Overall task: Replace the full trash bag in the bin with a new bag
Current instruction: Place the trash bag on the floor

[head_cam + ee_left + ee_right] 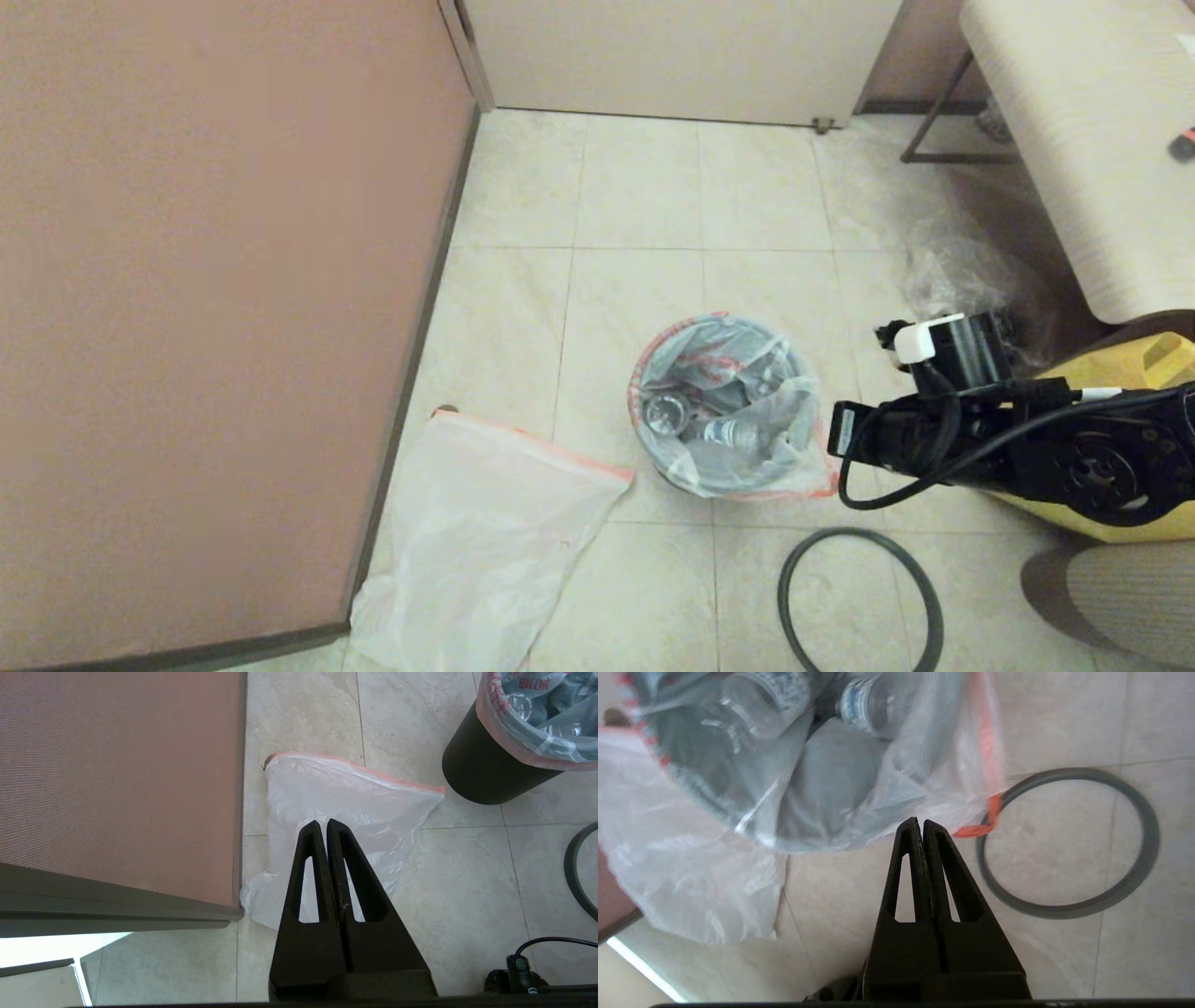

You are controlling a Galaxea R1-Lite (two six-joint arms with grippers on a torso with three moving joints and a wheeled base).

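Nearest the robot, the grey ring lies flat on the floor tiles, off the bin, so the liner's hem is free. Just beyond it the right gripper hangs over the floor at the bin's near-right edge, fingers pressed together with nothing between them; the orange drawstring tab of the full trash bag sits just beside the tips, not in them. The bag sits inside the bin, hem folded over the lip, plastic bottles showing through the film.

To the left, against the brown panel, the new bag lies spread flat on the floor, one corner almost reaching the bin. The left gripper, parked above that bag, also has its fingers together and empty.

The step in hand looks like taking hold of the full bag's rim to lift it out. That calls for the right fingers to part, straddle the hem or tab, and close on it before pulling upward.
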